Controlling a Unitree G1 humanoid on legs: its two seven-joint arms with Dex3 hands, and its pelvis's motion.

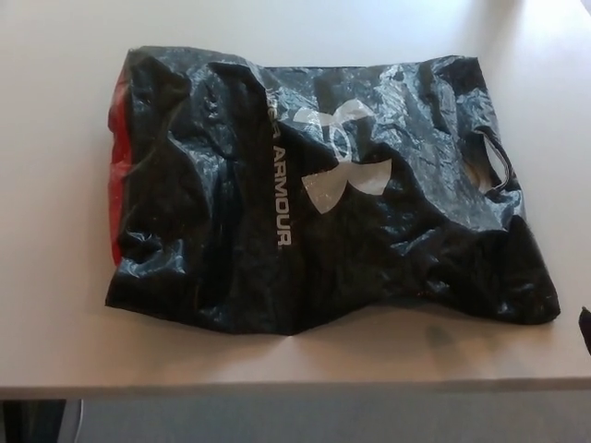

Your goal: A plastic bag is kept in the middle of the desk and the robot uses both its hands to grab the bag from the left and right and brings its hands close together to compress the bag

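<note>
A crumpled black plastic bag (314, 194) with a white logo and lettering lies flat in the middle of the desk (55, 314), filling most of the head view. A red strip (115, 175) shows along its left edge, and a cut-out handle hole (489, 166) sits at its right end. A small dark sliver of my right hand (586, 330) pokes in at the picture's right edge, just below and right of the bag's lower right corner, apart from the bag. My left hand does not show.
The pale desk's front edge (277, 388) runs across the bottom of the view, with grey floor below it. A faint shadow (434, 334) lies on the desk in front of the bag.
</note>
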